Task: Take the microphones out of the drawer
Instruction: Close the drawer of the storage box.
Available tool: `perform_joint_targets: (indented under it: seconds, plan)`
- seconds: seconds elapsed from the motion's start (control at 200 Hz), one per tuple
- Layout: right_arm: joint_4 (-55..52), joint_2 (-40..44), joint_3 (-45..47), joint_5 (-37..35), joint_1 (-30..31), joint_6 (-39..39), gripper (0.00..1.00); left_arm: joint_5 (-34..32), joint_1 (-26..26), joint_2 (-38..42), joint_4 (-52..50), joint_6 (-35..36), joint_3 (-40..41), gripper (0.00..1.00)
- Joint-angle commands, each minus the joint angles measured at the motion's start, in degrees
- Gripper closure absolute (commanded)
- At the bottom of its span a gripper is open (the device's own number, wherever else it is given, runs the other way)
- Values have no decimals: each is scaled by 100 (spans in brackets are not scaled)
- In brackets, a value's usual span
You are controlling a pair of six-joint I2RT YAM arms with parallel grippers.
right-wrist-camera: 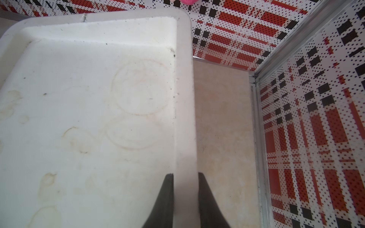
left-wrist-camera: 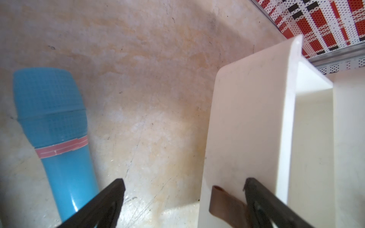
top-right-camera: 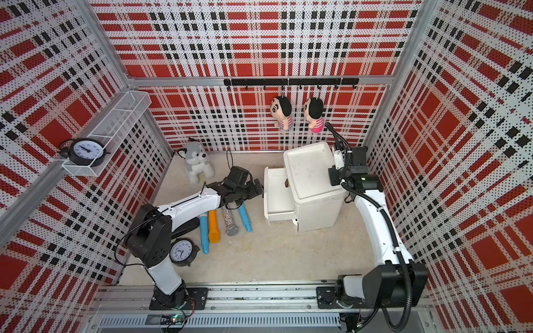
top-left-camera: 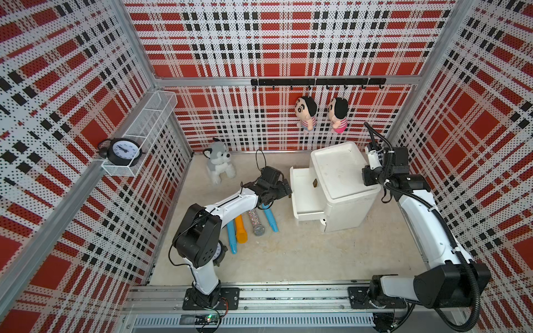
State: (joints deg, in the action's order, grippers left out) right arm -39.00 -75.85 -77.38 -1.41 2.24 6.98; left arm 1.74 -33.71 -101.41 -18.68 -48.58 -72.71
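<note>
Four microphones lie in a row on the floor at my left side: a blue microphone furthest out, then the orange microphone, the glitter microphone, and a second blue microphone nearest the furniture. My left wrist view shows that last one lying flat on the floor, head away from me, touching nothing.

My left gripper hangs above it with the jaws spread wide and nothing between them. One finger sits over the floor, and the other is level with the drawer's front panel, just beside its brown pull tab.

Next comes the drawer, pulled well out of the white cabinet. What shows of its inside in both top views is bare. The back part runs under the cabinet top, so I cannot see all of it.

Furthest over, my right gripper is clamped on the raised rim of the cabinet top, steadying it.

I judge the removal done, or nearly so: no microphone shows in the drawer and every one I can see is on the floor. I cannot say which of them came out of it. The next move calls for lifting my left arm clear without nudging the blue microphone below or catching the drawer front. My right jaws should let go of the rim only after that.
</note>
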Motion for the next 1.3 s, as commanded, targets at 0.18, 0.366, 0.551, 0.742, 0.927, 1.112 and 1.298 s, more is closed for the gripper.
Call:
perform_joint_targets:
  seconds: [0.18, 0.366, 0.551, 0.742, 0.927, 1.112, 1.298]
  plan:
    - [883, -7, -171, -509, 30, -47, 100, 600, -277, 7, -133, 287, -45, 2]
    - [759, -95, -246, -525, -89, -195, 100, 486, -215, 8, -489, 639, 70, 2]
    - [844, -59, -54, -308, -108, -352, 100, 171, -180, -111, -896, 1008, 116, 2]
    - [744, -13, 143, -321, -99, -382, 100, -323, -47, -110, -1144, 1292, 186, 2]
    - [164, -153, -266, -128, -109, -490, 100, -545, 3, 105, -1186, 1629, 256, 2]
    - [-1142, -874, -1048, 283, -153, -848, 100, -174, -223, 237, -1113, 2163, 41, 2]
    - [-1316, -969, -874, 145, -191, -918, 100, 189, -405, 297, -937, 2191, 16, 2]
